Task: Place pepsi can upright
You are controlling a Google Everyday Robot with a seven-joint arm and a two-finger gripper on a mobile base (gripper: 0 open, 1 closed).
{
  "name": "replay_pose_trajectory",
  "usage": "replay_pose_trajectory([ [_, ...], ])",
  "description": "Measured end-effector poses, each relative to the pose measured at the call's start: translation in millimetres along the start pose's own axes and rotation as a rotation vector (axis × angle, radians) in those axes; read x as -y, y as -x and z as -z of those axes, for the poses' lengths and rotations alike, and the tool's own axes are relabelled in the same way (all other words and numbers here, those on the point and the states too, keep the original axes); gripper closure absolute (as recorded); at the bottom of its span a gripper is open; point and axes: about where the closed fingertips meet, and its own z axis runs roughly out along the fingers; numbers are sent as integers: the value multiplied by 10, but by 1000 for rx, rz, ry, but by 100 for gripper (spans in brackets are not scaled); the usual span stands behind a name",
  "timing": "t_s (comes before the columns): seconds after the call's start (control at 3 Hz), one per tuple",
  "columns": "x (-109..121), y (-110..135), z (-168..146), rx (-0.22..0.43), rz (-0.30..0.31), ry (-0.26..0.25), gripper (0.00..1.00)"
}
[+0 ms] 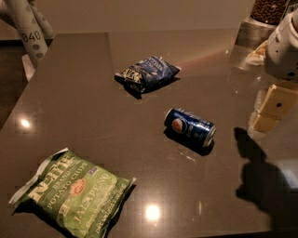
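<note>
The pepsi can (190, 126) is dark blue with the round red-white-blue logo and silver ends. It lies on its side near the middle of the dark table (93, 107), its silver end pointing right and toward me. My gripper (271, 111) hangs from the white arm (285, 46) at the right edge of the view. It is above the table, to the right of the can and apart from it. It holds nothing that I can see. Its shadow falls on the table at the lower right.
A blue crinkly snack bag (148, 72) lies behind the can. A green jalapeño potato chip bag (72, 190) lies at the front left. A container of dark beans (266, 14) stands at the back right. White dotted tubes (29, 30) lean at the back left corner.
</note>
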Motion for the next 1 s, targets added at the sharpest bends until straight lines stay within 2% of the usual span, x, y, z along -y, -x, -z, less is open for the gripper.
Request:
replay_pose_trajectory([
  [0.67,12,14,19,7,-5,3,0],
  [1.0,10,149,-57,15,-32,27,0],
])
